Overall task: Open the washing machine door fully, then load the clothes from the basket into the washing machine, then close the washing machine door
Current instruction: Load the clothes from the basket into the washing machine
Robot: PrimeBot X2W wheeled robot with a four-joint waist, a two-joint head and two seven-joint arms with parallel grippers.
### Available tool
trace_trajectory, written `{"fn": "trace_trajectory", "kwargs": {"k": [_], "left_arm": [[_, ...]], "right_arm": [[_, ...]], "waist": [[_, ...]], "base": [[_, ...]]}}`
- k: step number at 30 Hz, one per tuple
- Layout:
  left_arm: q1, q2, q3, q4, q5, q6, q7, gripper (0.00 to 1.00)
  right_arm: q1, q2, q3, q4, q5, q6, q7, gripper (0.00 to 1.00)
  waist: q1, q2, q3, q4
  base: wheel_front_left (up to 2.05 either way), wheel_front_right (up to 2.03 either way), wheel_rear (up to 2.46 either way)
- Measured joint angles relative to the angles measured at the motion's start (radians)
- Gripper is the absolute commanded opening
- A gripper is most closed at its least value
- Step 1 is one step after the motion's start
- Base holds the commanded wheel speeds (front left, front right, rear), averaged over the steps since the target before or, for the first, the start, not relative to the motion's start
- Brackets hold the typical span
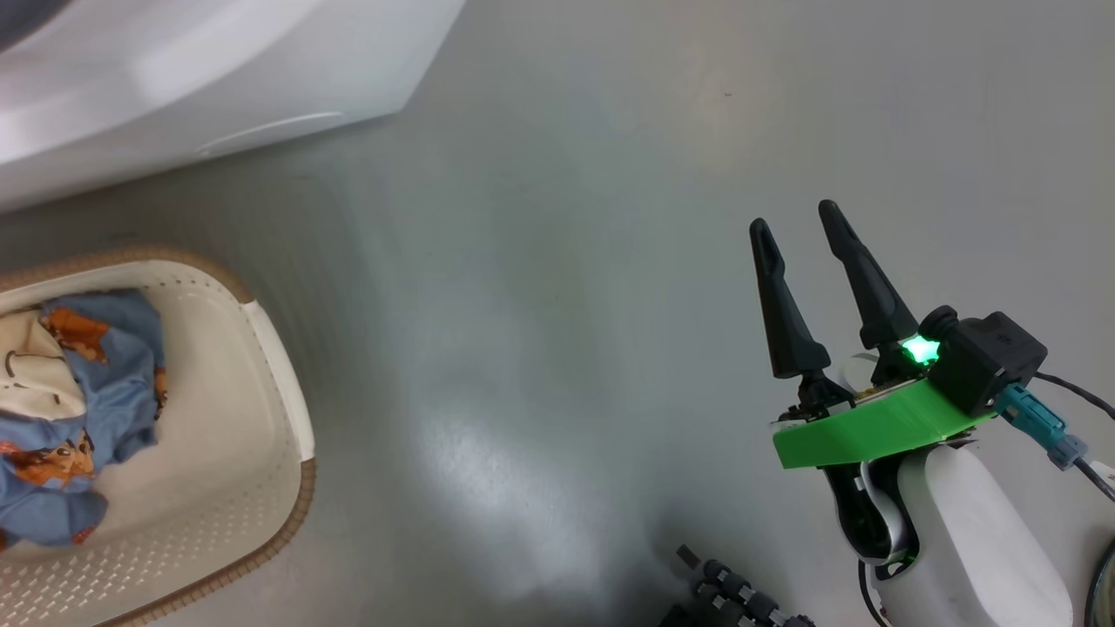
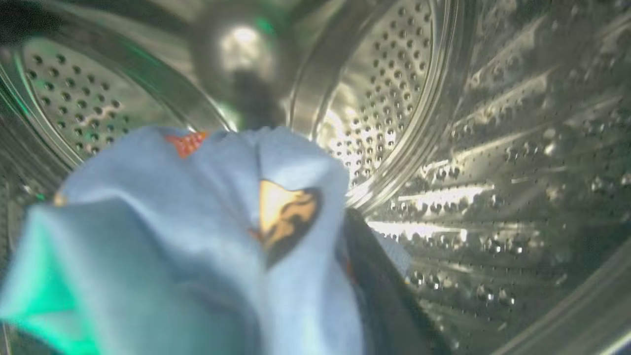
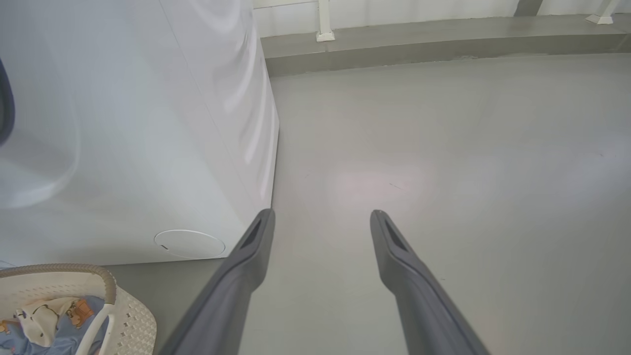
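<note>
Hanging over the left gripper (image 2: pixel 340 296) inside the drum (image 2: pixel 493 148), the garment (image 2: pixel 197 222) hides whether the jaws grip it; the right gripper (image 1: pixel 792 215) gapes empty

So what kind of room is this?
Most likely a laundry corner, perhaps in a workshop or lab. A white washing machine stands on a bare grey floor, a basket holding blue clothes sits close by, and the left wrist view looks into a shiny steel drum.
</note>
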Motion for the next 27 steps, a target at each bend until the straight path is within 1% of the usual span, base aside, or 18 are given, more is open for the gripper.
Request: {"fn": "trace_trajectory", "kwargs": {"k": [2, 3, 4, 7, 8, 11, 13, 17, 19, 23, 27], "left_arm": [[-0.002, -0.008, -0.015, 0.085, 0.003, 0.002, 0.030, 1.00], [-0.002, -0.008, -0.015, 0.085, 0.003, 0.002, 0.030, 1.00], [-0.005, -0.013, -0.022, 0.126, 0.010, 0.010, 0.063, 1.00], [-0.030, -0.025, -0.044, 0.240, 0.011, 0.010, 0.183, 1.00], [-0.037, -0.028, -0.050, 0.264, 0.011, 0.010, 0.206, 1.00], [-0.056, -0.040, -0.057, 0.305, 0.010, 0.010, 0.222, 1.00], [-0.058, -0.053, -0.075, 0.320, 0.012, 0.009, 0.204, 1.00], [-0.039, -0.072, -0.087, 0.331, 0.017, 0.009, 0.083, 1.00], [-0.007, -0.088, -0.087, 0.340, 0.017, 0.009, 0.045, 1.00], [0.065, -0.111, -0.091, 0.338, 0.011, 0.007, 0.009, 1.00], [0.122, -0.131, -0.090, 0.312, -0.007, 0.006, 0.005, 1.00]], "right_arm": [[0.000, 0.000, 0.002, 0.002, 0.003, 0.000, 0.000, 1.00], [0.000, 0.000, 0.002, 0.002, 0.003, 0.000, 0.000, 1.00], [0.000, 0.000, 0.003, 0.004, 0.003, 0.000, 0.000, 1.00], [0.000, 0.000, 0.006, 0.009, 0.003, 0.000, 0.000, 1.00], [0.000, 0.000, 0.006, 0.010, 0.003, 0.000, 0.000, 1.00], [-0.001, 0.000, 0.005, 0.018, 0.003, 0.000, 0.000, 1.00], [-0.001, 0.000, 0.004, 0.025, 0.003, 0.000, 0.000, 1.00], [-0.007, 0.000, 0.003, 0.037, 0.003, 0.000, 0.000, 1.00], [-0.014, 0.000, 0.002, 0.040, 0.001, 0.000, 0.000, 1.00], [-0.014, -0.001, -0.002, 0.053, -0.007, 0.000, 0.000, 1.00], [-0.014, -0.015, -0.002, 0.064, -0.007, 0.000, 0.000, 1.00]], "waist": [[-0.0001, 0.0000, -0.006, 0.000], [-0.0001, 0.0000, -0.006, 0.000], [-0.0001, 0.0000, -0.009, 0.002], [-0.0001, 0.0000, -0.022, 0.007], [-0.0001, 0.0000, -0.028, 0.009], [-0.0001, 0.0000, -0.046, 0.015], [-0.0002, 0.0000, -0.060, 0.021], [-0.0003, 0.0000, -0.090, 0.034], [-0.0003, 0.0000, -0.105, 0.042], [-0.0002, 0.0000, -0.135, 0.061], [-0.0002, 0.0000, -0.161, 0.088]], "base": [[0.00, 0.00, 0.00], [0.00, 0.00, 0.00], [0.00, 0.00, 0.00], [0.00, 0.00, 0.00], [0.00, 0.00, 0.00], [0.00, 0.00, 0.00], [0.00, 0.00, 0.00], [0.00, 0.00, 0.00], [0.00, 0.00, 0.00], [0.00, 0.00, 0.00], [0.00, 0.00, 0.00]]}}
